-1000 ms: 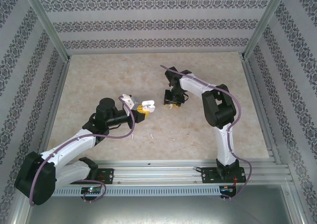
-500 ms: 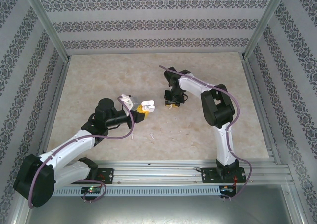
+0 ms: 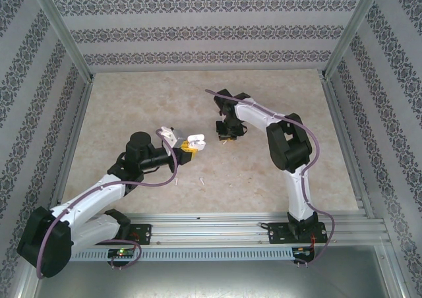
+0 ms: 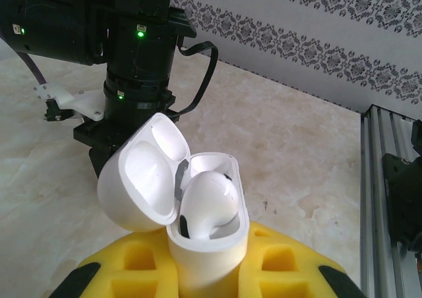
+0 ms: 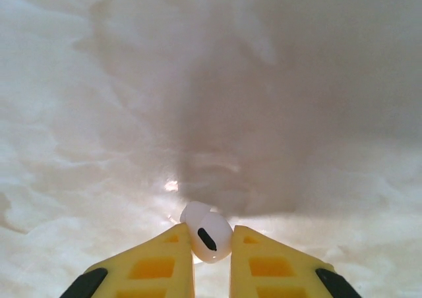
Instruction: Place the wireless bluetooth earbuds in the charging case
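One glossy white earbud [image 4: 210, 198], smooth and rounded with a dark oval vent, sits in a well of the charging case [image 4: 206, 248], a rounded white plastic shell whose hinged lid [image 4: 138, 186] stands open. The left gripper [image 4: 208, 271] is clamped on the case's base with yellow, pocketed fingers. A second earbud [image 5: 206, 237], white with a black slot, is pinched between the narrowly parted yellow fingers of the right gripper [image 5: 211, 255], close over the cream marble-patterned table [image 3: 132, 107].
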Motion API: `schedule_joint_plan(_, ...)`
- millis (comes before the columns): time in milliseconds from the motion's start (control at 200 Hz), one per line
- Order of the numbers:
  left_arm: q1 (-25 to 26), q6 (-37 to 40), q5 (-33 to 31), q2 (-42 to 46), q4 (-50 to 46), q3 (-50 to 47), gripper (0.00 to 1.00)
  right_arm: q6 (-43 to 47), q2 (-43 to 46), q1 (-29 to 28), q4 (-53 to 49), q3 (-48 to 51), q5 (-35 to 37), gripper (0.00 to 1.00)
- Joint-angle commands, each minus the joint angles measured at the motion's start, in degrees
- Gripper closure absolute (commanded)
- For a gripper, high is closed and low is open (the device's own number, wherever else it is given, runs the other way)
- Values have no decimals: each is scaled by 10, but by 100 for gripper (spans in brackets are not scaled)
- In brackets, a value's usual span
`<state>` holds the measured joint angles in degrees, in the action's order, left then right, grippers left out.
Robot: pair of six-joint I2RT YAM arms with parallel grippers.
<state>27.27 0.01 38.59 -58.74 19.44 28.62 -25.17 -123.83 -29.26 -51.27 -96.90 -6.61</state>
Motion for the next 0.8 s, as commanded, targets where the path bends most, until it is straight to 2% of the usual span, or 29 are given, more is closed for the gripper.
schedule_joint_plan(0,-4,6,13,9,-2,-1,100,30,51,-15,-17,5,38,85)
schedule_joint_plan(190,-5,1,29,-2,4,10,100,38,112,-33,-13,43,68,85)
schedule_joint_plan(410,-4,-1,36,-16,12,9,100,28,165,-59,28,107,63,85)
schedule_joint_plan(600,-4,-15,33,-14,26,5,100,29,173,-68,59,158,39,84)
schedule_joint_plan(799,-4,-32,19,11,33,-13,100,41,129,-68,67,187,-3,84)
